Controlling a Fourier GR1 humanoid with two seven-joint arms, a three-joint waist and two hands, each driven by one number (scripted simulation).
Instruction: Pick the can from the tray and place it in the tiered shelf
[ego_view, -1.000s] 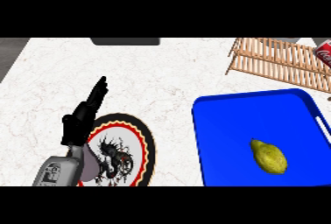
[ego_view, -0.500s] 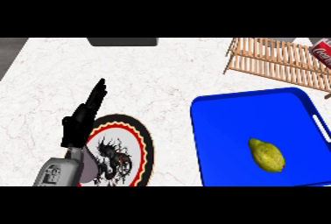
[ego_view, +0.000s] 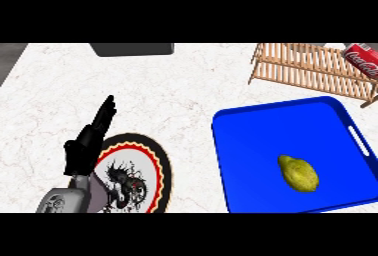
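A red can (ego_view: 362, 57) lies on its side on the wooden tiered shelf (ego_view: 310, 69) at the far right corner. The blue tray (ego_view: 291, 127) sits at the right and holds only a yellow lemon (ego_view: 297, 173). My left hand (ego_view: 90, 136) rests at the lower left over a plate, open, fingers straight and pointing away. It holds nothing. My right hand does not show in the head view.
A round plate (ego_view: 148, 176) with a dark dragon figure and red-and-yellow rim lies under my left forearm. A dark grey block (ego_view: 133, 49) sits at the counter's far edge. White marble counter (ego_view: 177, 95) stretches between plate, tray and shelf.
The view has shifted slightly, so the shelf and can sit a little farther left in the picture. The left hand holds its pose.
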